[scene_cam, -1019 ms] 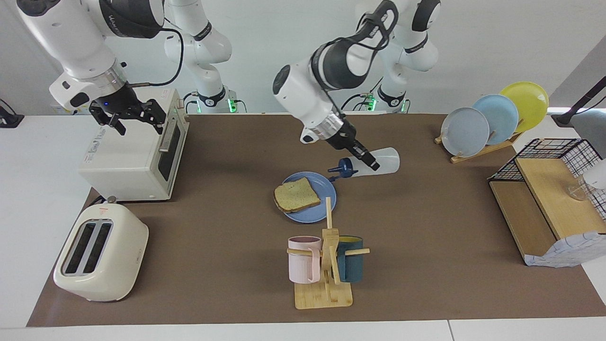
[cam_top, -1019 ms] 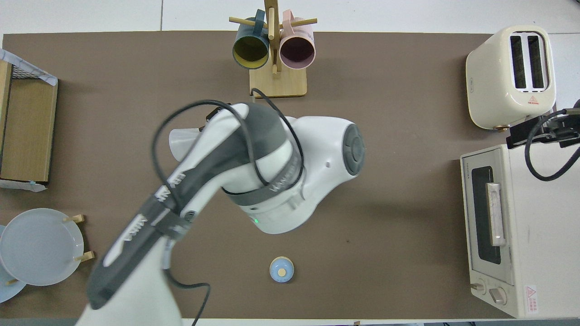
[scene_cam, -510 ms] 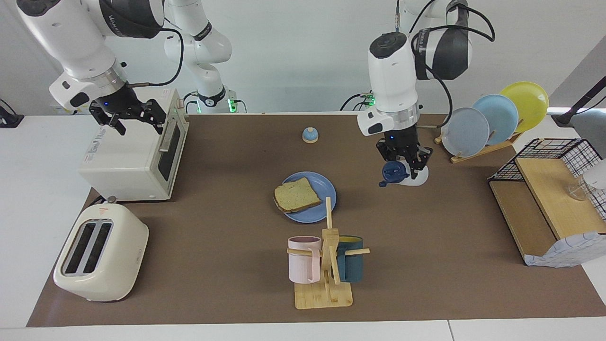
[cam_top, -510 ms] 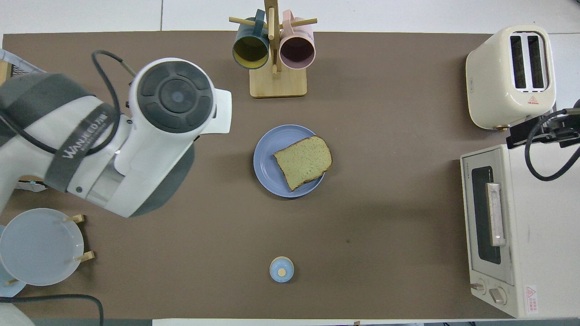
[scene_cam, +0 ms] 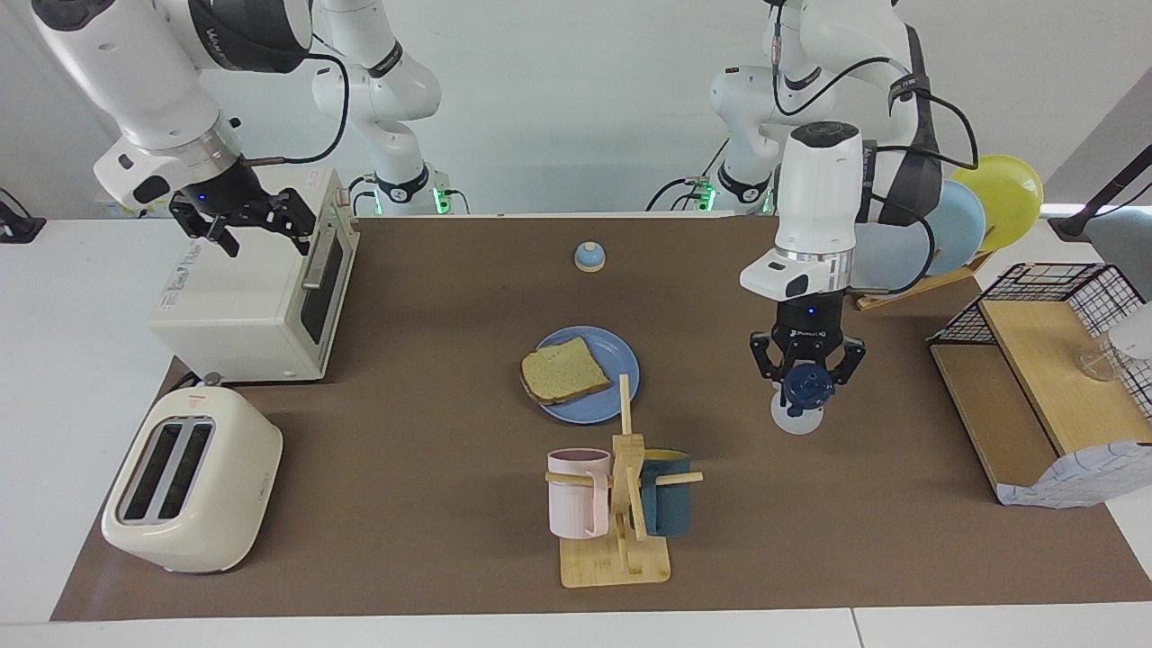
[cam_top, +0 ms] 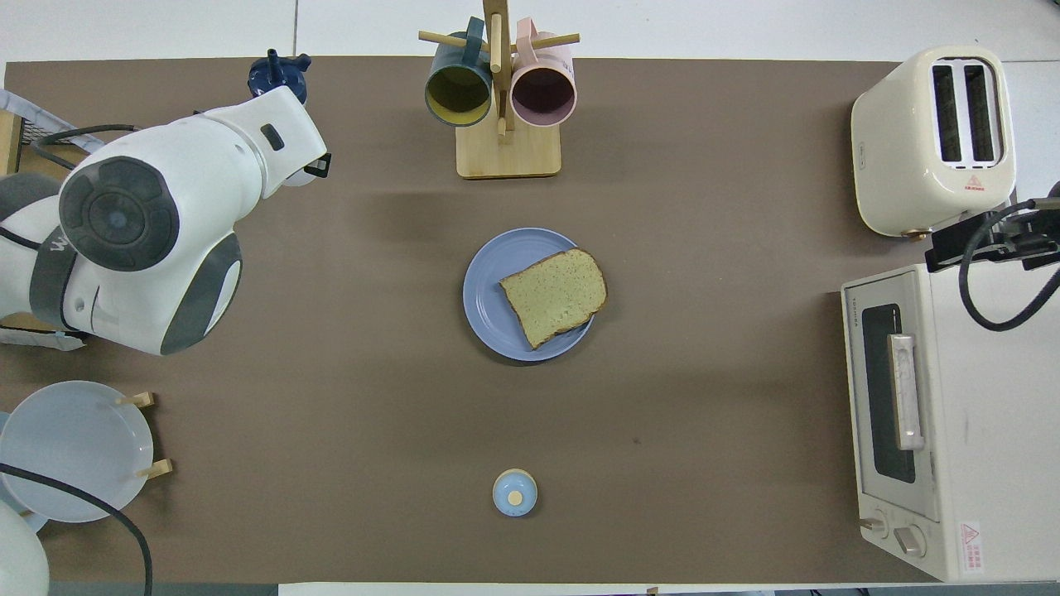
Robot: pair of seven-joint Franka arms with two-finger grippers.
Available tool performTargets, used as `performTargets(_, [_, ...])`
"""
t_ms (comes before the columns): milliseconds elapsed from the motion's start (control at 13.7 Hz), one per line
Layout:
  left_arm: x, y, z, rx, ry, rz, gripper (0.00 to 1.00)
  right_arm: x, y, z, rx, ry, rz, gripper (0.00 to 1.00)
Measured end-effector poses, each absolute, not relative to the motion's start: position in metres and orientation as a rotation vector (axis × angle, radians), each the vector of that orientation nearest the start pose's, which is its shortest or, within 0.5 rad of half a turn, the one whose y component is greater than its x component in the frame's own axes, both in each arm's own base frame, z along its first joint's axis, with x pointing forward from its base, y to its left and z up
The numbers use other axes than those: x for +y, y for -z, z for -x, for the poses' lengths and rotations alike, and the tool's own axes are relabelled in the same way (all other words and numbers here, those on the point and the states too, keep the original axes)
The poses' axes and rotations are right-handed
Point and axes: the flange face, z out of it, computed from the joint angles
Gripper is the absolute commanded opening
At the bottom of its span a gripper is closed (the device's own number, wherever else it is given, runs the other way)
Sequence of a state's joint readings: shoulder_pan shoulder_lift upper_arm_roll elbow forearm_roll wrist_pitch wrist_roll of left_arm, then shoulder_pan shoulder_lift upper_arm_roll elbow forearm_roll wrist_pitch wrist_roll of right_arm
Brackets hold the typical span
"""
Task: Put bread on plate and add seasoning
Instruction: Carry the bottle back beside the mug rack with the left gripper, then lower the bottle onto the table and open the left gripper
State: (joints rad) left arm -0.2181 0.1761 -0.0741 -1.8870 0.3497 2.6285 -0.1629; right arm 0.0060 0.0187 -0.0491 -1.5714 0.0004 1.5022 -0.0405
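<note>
Clearly the left gripper [scene_cam: 807,389] is clamped on the seasoning [scene_cam: 801,403], its fingertips pinching the bottle just under the dark navy knobbed cap, with the translucent white body tipped well over and the cap pointing away from the robots, over bare mat toward the left arm's end of the table, between the plate [scene_cam: 612,400] and the wire basket shelf [scene_cam: 1044,378]. Such a bottle is probably light, smooth and a little squeezable, so the neck below the cap looks the safest hold; the round plastic body could slip or dent under a hard pinch. Near the table's middle, the bread [scene_cam: 563,369], a square, porous, soft slice with a darker crust, already lies flat on the glossy medium-blue plate, one corner overhanging the rim. Farther from the robots than the plate stands the wooden mug rack [scene_cam: 621,504]. At the right arm's end, the right gripper [scene_cam: 245,223] waits with jaws spread and empty above the toaster oven [scene_cam: 243,297].
</note>
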Motion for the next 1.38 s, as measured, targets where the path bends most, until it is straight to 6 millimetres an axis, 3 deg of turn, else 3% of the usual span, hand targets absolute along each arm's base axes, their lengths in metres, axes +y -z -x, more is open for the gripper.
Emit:
performTargets(218, [-0.181,-0.445,-0.621,0.477,1.056,2.886,0.0,-0.023,-0.608,-0.552,0.004,-0.138,3.135,1.0])
performTargets(437, [-0.181,-0.421,-0.629,0.47,1.137,2.903,0.0,-0.023,-0.608,-0.552,0.004,-0.138,3.135,1.0])
performTargets(801, [-0.184,-0.365,-0.637,0.496,1.224,2.931,0.0,-0.023,-0.608,-0.552,0.004,-0.138,3.135,1.0])
performTargets(1165, [-0.185,-0.331,-0.64,0.505,1.269,2.949,0.0,-0.023,-0.608,-0.552,0.004,-0.138,3.135,1.0])
performTargets(1383, [-0.185,-0.323,-0.646,0.503,1.276,2.95,0.0,-0.023,-0.608,-0.552,0.004,-0.138,3.135,1.0])
